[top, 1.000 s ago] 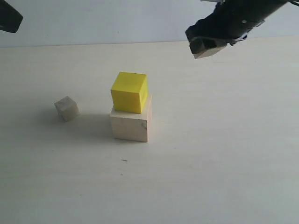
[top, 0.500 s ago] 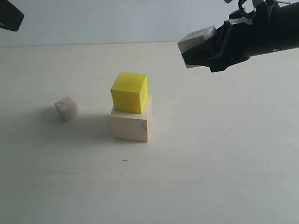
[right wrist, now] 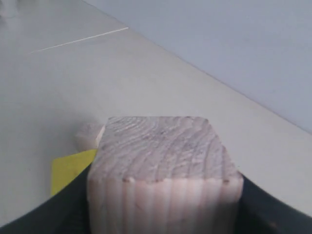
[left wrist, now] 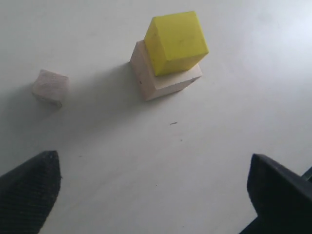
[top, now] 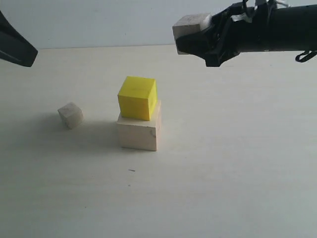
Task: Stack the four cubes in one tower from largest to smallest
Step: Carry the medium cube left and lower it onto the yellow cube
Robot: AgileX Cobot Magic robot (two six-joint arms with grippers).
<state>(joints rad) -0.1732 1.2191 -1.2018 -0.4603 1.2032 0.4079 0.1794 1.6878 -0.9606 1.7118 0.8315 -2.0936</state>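
Pale table (top: 223, 173) before a plain wall. Your right hand (top: 194, 43) is clamped on the smaller pale wood cube (top: 188, 25), aloft at one o'clock from the yellow cube (top: 137, 97), which sits off-centre on the big pale wood cube (top: 138, 133). Bring it over the yellow top, square its faces, lower gently, then release. The tiny pale wood cube (top: 70, 115) lies at nine o'clock of the stack. Your left hand (left wrist: 156, 195) hangs with fingers apart, empty.

You see a bright yellow cube (top: 137, 97); the big cube (top: 138, 135) beneath it is pale wood; the smaller cube (right wrist: 161, 156) shows curved grain.
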